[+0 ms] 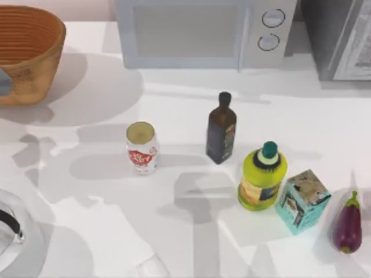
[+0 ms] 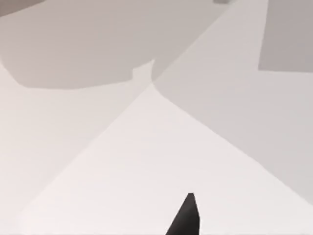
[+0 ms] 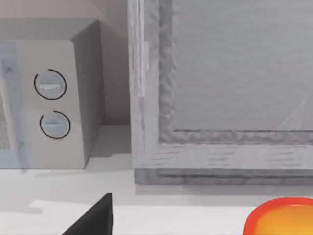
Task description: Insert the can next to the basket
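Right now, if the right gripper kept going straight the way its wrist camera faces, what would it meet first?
Probably the grey framed cabinet against the back wall, just beside the microwave; bare table lies between, though depth is hard to judge.

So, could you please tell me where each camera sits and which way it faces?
Top view: above the table, looking down on the can and basket.
Left wrist view: on the left arm, facing bare pale surfaces; a dark fingertip shows.
Right wrist view: on the right arm, facing the grey framed cabinet; a dark fingertip shows.
Shared: top and right wrist views both show the microwave.

Top view overhead; right wrist shares microwave.
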`<move>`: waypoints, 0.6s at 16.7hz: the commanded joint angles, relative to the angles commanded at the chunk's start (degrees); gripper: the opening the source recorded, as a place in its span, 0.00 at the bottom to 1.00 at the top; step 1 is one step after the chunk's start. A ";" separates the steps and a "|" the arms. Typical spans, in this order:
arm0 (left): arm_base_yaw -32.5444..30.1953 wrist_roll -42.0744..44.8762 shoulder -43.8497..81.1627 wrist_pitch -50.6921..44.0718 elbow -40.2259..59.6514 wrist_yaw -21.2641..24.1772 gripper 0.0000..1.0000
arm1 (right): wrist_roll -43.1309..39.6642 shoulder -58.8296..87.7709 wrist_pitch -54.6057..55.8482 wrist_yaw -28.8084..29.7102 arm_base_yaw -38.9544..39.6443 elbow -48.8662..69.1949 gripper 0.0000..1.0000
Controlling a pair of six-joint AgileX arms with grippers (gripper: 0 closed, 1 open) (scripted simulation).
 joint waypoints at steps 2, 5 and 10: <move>0.00 0.00 0.00 0.00 0.00 0.00 0.17 | 0.00 0.00 0.00 0.00 0.00 0.00 1.00; 0.00 0.00 0.00 0.00 0.00 0.00 0.00 | 0.00 0.00 0.00 0.00 0.00 0.00 1.00; 0.00 0.00 0.00 0.00 0.00 0.00 0.00 | 0.00 0.00 0.00 0.00 0.00 0.00 1.00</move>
